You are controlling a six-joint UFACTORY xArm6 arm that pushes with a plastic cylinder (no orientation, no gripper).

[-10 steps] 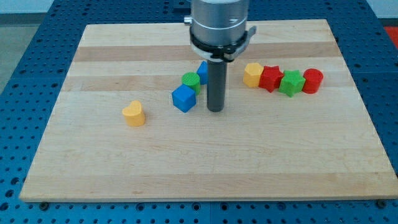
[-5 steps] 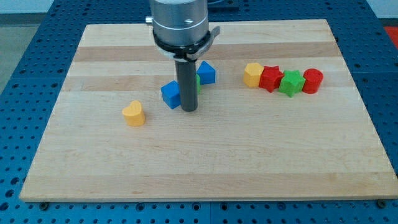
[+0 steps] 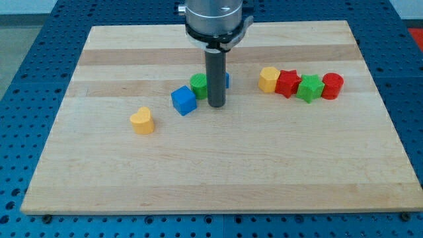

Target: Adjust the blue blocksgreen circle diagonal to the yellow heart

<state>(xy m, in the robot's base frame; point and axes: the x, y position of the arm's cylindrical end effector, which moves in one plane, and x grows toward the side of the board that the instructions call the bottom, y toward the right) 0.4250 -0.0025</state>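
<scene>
A yellow heart (image 3: 142,121) lies on the wooden board (image 3: 218,165) at the view's left. A blue cube (image 3: 184,100) sits up and to the right of it. A green circle (image 3: 199,85) lies just past the cube's upper right corner. A second blue block (image 3: 226,80) is mostly hidden behind the rod. My tip (image 3: 216,105) rests on the board just right of the green circle and the blue cube, in front of the hidden blue block.
A row of blocks lies at the view's right: a yellow hexagon-like block (image 3: 268,79), a red star (image 3: 287,83), a green star (image 3: 309,88) and a red cylinder (image 3: 332,86). They touch one another.
My tip swept left, pushing the blue cube left toward the heart, then came back right. The green circle now shows left of the rod and the second blue block is hidden behind it.
</scene>
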